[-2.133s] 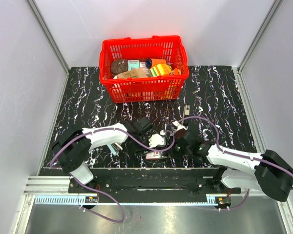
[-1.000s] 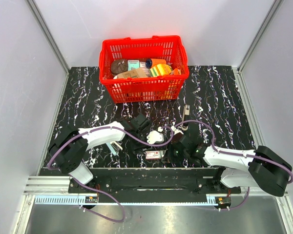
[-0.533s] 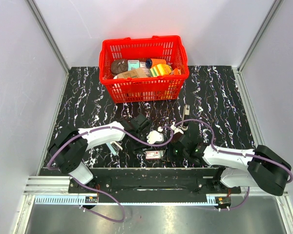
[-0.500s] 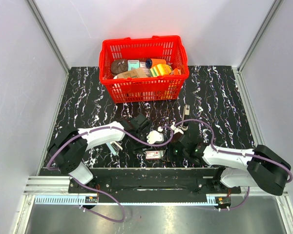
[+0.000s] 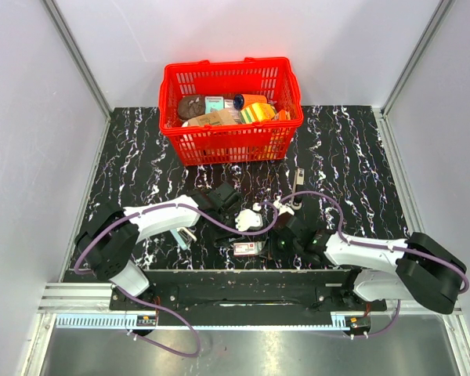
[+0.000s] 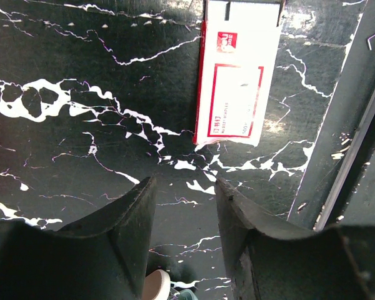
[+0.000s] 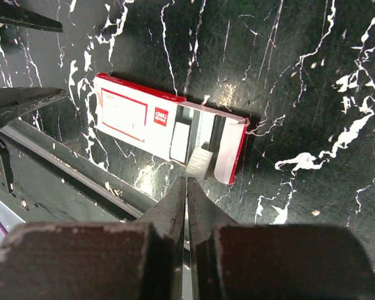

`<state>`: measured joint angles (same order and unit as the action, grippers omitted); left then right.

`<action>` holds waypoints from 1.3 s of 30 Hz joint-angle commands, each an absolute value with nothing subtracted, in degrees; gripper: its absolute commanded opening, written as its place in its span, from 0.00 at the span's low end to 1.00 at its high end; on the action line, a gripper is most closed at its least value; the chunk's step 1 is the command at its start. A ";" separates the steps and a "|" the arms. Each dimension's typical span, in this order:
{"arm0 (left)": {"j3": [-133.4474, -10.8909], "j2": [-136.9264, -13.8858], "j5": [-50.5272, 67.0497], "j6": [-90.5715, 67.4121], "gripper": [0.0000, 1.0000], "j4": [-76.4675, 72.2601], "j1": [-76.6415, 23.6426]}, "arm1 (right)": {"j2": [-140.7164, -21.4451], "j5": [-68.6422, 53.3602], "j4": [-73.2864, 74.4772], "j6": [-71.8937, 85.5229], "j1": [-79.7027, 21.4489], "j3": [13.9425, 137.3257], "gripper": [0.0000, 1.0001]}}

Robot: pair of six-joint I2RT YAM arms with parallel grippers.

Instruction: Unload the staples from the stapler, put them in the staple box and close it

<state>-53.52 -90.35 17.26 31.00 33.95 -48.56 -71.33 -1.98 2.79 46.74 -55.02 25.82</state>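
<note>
The small pale teal-and-white plastic stapler point(image 5: 251, 222) is toward the near middle of the black, white-veined marble counter point(image 5: 141, 157). It lies beneath the left end effector point(image 6: 184, 182), whose fingers stand partly apart with a pale sliver of the stapler showing low between them. Just nearer lies a flat white-and-red rectangular carton point(image 7: 134, 119), its tray slid out. The right end effector point(image 7: 186, 180) has its fingers pressed together, tips just beside a small grey block of staples point(image 7: 200, 164) in that tray. A red plastic basket point(image 5: 231, 145) of goods stands at the far side.
</note>
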 commanded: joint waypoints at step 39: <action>-53.09 -87.80 18.37 30.85 0.47 33.31 -48.25 | -70.92 -5.01 3.16 44.03 -52.38 27.77 0.02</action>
<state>-52.97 -89.30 17.32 30.98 34.22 -48.56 -69.87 -3.22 6.83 43.81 -52.71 28.58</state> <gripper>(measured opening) 0.472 0.028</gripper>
